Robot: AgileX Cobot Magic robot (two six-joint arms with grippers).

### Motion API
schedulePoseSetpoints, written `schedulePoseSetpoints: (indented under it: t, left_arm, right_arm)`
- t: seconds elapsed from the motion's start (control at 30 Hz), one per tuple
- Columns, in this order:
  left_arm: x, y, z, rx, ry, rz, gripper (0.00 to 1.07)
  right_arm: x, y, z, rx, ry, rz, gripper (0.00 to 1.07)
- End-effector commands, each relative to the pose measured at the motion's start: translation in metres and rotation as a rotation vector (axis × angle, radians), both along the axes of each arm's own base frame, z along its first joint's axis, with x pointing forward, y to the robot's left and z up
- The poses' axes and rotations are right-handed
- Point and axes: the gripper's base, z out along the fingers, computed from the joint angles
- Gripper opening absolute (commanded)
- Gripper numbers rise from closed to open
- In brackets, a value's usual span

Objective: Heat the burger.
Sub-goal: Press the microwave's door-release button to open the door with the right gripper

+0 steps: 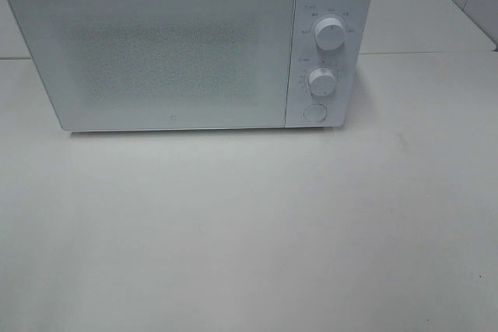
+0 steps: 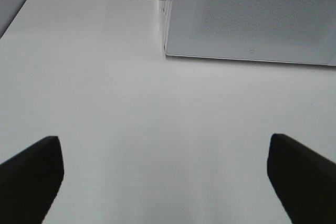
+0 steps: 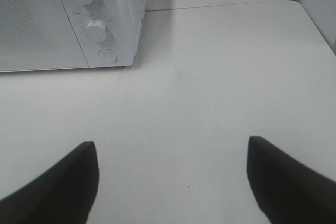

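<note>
Front view of a white microwave (image 1: pixel 171 52) standing at the far side of a pale table (image 1: pixel 249 231), seen from the high camera. The door (image 1: pixel 156 52), a frosted panel with a fine dotted field, lies flush against the cabinet and is closed. The control strip occupies the right end of the cabinet: an upper knob (image 1: pixel 329 34), a lower knob (image 1: pixel 320 79) beneath it, and a round push button (image 1: pixel 314 112) at the bottom. Small printed marks ring both knobs; they are too small to read.

Left wrist view: the left gripper (image 2: pixel 164 145) hovers above the bare tabletop with its two dark fingers (image 2: pixel 31 177) spread wide apart and nothing between them. The lower left corner of the microwave door lies ahead of it, well apart from the fingers.

Right wrist view: the right gripper (image 3: pixel 171 145) likewise stands released, its dark fingers (image 3: pixel 283 177) parted over the table surface and grasping nothing. The control strip with both knobs and the button appears ahead of it, again well apart.

A seam (image 3: pixel 220 4) between two tabletops runs beside the microwave.

The burger appears in none of the three views; its position cannot be told, since the closed, frosted door hides the oven's interior.
</note>
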Motion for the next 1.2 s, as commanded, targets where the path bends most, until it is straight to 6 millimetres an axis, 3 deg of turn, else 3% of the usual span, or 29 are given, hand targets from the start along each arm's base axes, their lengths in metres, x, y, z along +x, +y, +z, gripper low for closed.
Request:
schedulePoseSetpoints:
  t: [0.03,0.3,0.47,0.7,1.2]
  left_arm:
    - [-0.002,0.000,-0.001,0.000,-0.016,0.005,0.98]
    - [-0.002,0.000,-0.001,0.000,-0.016,0.005,0.98]
    - [-0.002,0.000,-0.001,0.000,-0.016,0.005,0.98]
    - [-0.002,0.000,-0.001,0.000,-0.014,0.005,0.98]
    - [-0.002,0.000,-0.001,0.000,-0.014,0.005,0.98]
  right_arm:
    - [-0.004,0.000,0.000,-0.002,-0.025,-0.005,0.75]
    - [-0.005,0.000,0.004,0.012,-0.052,-0.001,0.75]
    - [-0.001,0.001,0.019,0.043,-0.141,-0.002,0.75]
    - [0.026,0.002,0.033,0.049,-0.200,-0.002,0.73]
    - [0.083,0.006,0.025,0.049,-0.208,-0.004,0.72]
